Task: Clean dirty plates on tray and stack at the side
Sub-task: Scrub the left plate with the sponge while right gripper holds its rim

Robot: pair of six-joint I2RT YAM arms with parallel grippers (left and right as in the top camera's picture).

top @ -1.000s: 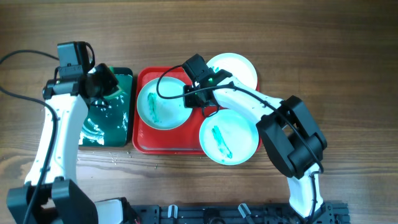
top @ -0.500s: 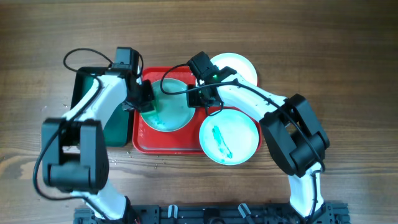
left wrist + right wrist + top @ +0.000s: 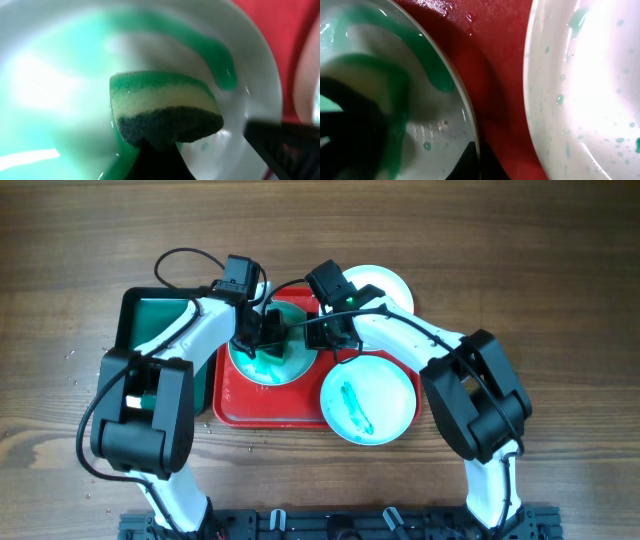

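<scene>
On the red tray lies a white plate awash with teal-green. My left gripper is shut on a green, yellow and dark sponge that presses into this plate. My right gripper is shut on the plate's right rim, one finger inside and one outside. A second plate with a teal smear rests at the tray's lower right corner. A third plate is partly hidden behind the right arm.
A dark green tray lies left of the red one, under the left arm. Both arms reach over the red tray. In the right wrist view, red tray floor separates the held plate from a speckled neighbouring plate.
My left arm has swung right from the green tray with the sponge onto the plate on the red tray. That plate now looks much greener. The right gripper has kept its hold.
</scene>
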